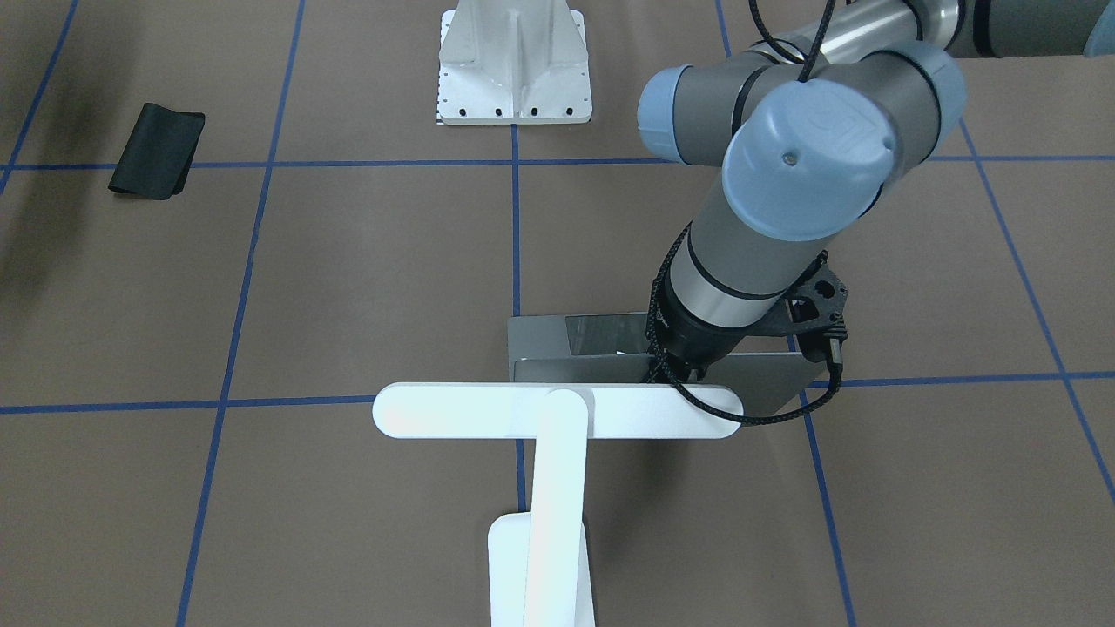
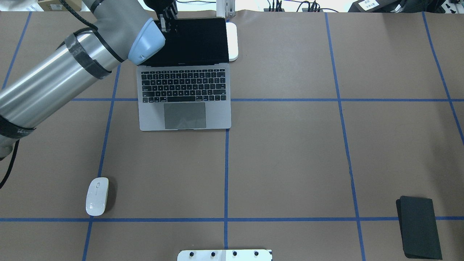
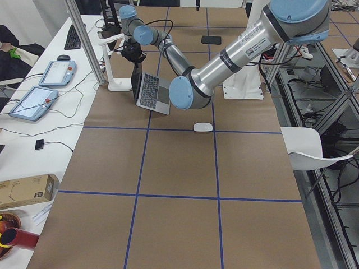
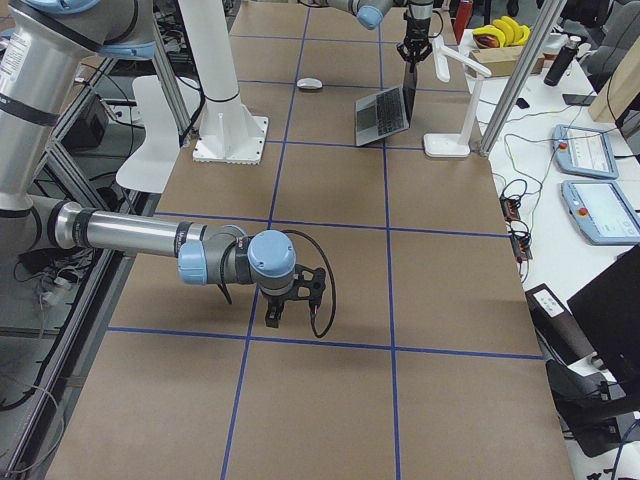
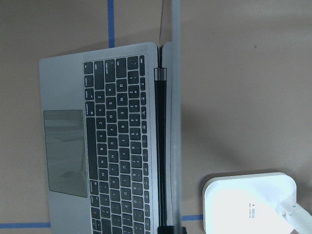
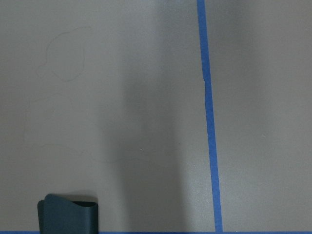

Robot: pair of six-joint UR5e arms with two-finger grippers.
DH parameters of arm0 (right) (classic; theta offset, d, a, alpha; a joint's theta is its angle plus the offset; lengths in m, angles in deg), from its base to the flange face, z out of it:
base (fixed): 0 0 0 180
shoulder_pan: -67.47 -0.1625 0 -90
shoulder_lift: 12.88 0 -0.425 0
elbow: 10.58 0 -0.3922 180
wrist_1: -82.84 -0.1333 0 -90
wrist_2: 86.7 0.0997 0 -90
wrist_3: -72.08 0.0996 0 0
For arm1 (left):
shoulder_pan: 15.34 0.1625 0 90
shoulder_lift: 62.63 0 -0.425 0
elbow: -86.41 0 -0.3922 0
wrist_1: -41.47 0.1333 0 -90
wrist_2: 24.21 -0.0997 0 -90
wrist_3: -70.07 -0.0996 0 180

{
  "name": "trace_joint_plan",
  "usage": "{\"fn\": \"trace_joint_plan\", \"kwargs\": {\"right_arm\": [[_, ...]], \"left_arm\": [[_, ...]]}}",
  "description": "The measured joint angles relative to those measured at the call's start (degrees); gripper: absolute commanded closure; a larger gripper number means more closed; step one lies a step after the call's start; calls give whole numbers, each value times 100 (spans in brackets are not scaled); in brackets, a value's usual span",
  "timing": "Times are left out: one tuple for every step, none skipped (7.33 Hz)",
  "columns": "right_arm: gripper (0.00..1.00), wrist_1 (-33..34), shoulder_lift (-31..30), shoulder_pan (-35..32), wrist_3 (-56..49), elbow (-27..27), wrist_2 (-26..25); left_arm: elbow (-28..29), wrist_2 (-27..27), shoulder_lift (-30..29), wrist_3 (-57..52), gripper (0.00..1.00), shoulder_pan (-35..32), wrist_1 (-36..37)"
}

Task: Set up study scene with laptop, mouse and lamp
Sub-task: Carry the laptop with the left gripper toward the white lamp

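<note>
A brown paper-covered table [image 2: 290,163] ruled with blue tape fills the overhead view. The robot's left arm [image 2: 54,79] reaches in from the upper left, and the left gripper [image 2: 169,20] sits at the top edge of the laptop's raised screen. The wrist view shows that edge running through the middle of the frame, and the fingers pinch it. The right arm [image 4: 130,232] stretches low across the left of the right-side view. Its right gripper [image 4: 275,318] points down above bare paper, and it is open and empty. The laptop [image 2: 185,94] lies open at upper centre, keyboard and trackpad showing. The lamp [image 1: 453,411] stands just behind its lid, with its base at the screen's right corner in the overhead view. A white ribbed mount [image 1: 514,65] sits at bottom centre, a black mat [image 2: 419,226] at lower right. The mouse [image 2: 97,196] rests at lower left, well apart from the laptop.
</note>
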Motion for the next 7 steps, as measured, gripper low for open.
{"fn": "trace_joint_plan", "kwargs": {"right_arm": [[0, -3, -19, 5, -4, -4, 17], [0, -4, -28, 7, -6, -8, 23], [0, -5, -30, 9, -6, -10, 25], [0, -5, -32, 10, -7, -10, 26], [0, -5, -33, 10, -7, -7, 26], [0, -5, -35, 10, -7, -4, 26], [0, -5, -39, 9, -7, -3, 26]], "left_arm": [[6, -34, 13, 29, 100, 71, -43], [-32, -47, 43, 55, 100, 122, -116], [-171, -49, 127, 58, 100, 141, -208], [-480, -47, 348, 36, 100, 142, -256], [-876, -45, 679, 29, 100, 150, -274], [-1180, -60, 949, 69, 100, 162, -277], [-1309, -136, 1074, 146, 100, 224, -278]]}}
